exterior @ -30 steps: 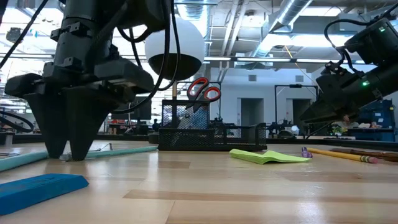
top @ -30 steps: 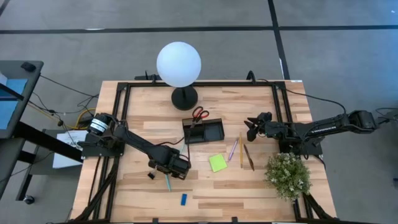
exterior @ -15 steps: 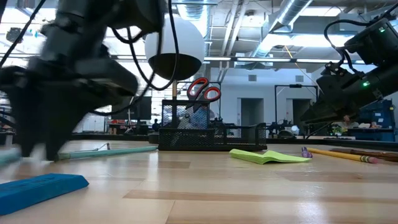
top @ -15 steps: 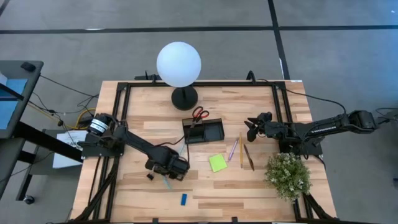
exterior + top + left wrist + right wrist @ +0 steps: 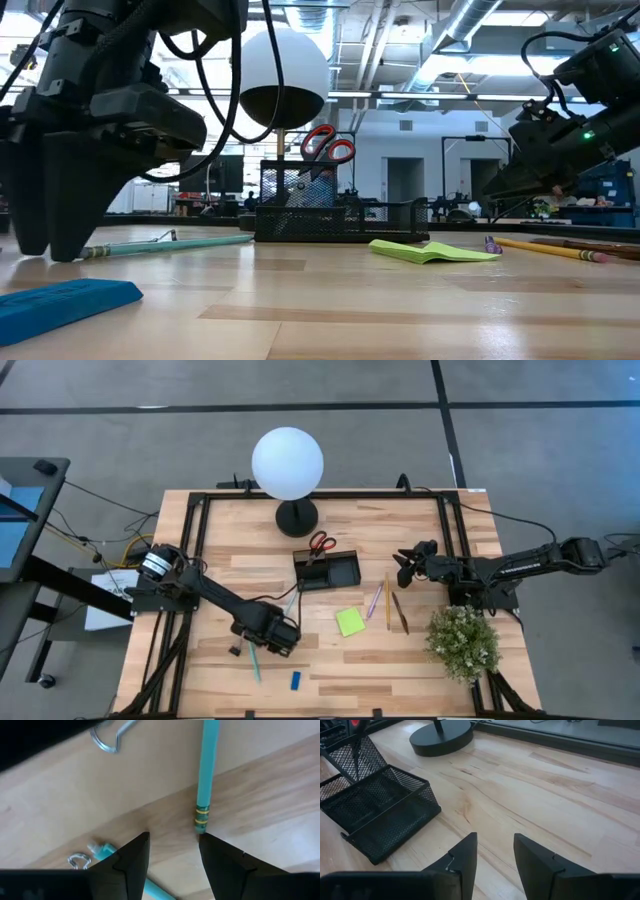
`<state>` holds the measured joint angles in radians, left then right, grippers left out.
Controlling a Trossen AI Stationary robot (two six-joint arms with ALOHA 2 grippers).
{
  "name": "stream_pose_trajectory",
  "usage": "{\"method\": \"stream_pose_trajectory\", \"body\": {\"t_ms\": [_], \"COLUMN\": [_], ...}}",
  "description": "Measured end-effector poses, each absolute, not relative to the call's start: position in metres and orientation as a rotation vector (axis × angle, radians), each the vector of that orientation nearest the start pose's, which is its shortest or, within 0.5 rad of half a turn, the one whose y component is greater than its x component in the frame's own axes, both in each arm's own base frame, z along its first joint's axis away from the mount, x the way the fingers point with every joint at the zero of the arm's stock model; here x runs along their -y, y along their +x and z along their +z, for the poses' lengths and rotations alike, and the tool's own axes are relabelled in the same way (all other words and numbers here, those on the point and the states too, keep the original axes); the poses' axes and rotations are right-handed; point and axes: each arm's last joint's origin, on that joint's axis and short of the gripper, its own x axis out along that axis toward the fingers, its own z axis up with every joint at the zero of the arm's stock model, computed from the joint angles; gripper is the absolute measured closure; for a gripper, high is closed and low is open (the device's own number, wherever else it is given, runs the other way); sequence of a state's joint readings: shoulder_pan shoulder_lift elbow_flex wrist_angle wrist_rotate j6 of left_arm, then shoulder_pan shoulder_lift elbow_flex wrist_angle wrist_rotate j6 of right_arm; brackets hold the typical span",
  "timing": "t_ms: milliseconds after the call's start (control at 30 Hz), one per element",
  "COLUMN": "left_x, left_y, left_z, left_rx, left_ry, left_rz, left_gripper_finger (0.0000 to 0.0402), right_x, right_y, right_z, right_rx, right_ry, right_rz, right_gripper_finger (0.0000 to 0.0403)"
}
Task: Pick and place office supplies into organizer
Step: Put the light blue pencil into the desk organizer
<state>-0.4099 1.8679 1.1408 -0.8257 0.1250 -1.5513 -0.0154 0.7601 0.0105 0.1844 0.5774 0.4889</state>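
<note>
My left gripper points down, open, with its tips at the table near the near-left part. A light-blue pen lies ahead of it, its banded end by one fingertip. A second light-blue pen and a black clip lie close by. The blue eraser lies nearer. The lime sticky pad and the pencils lie mid-table. The red scissors stand in the black organizer. My right gripper hovers open, right of the organizer. My left gripper comes from above, pointing down. One fingertip stands right at the light-blue pen's banded end, and the pen lies flat on the table. I cannot tell whether the finger touches it.
The white globe lamp stands on its round black base behind the organizer. A green potted plant sits at the near right. Black frame rails run along the table's edges. Bare wood lies between the organizer and the pencils.
My left gripper has moved toward the table's left and near edges, staying low over the wood and open. The light-blue pen and the black clip beside it now lie a little farther left and nearer than before. The right arm has kept still.
</note>
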Motion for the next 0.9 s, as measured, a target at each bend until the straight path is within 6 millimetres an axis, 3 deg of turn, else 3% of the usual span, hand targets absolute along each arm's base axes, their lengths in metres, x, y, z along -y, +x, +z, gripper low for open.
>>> {"method": "stream_pose_trajectory", "body": {"t_ms": [900], "left_x": [0.1324], "left_y": [0.3006], "left_z": [0.1417], "left_rx": [-1.408], "left_ry": [-0.954], "left_rz": [0.767], "left_gripper_finger": [0.0233], "right_x": [0.0178], "right_y": [0.1265], "right_z": [0.1134], "right_rx": [-0.392], "right_ry": [0.306], "right_rz": [-0.695], "right_gripper_finger": [0.0281]}}
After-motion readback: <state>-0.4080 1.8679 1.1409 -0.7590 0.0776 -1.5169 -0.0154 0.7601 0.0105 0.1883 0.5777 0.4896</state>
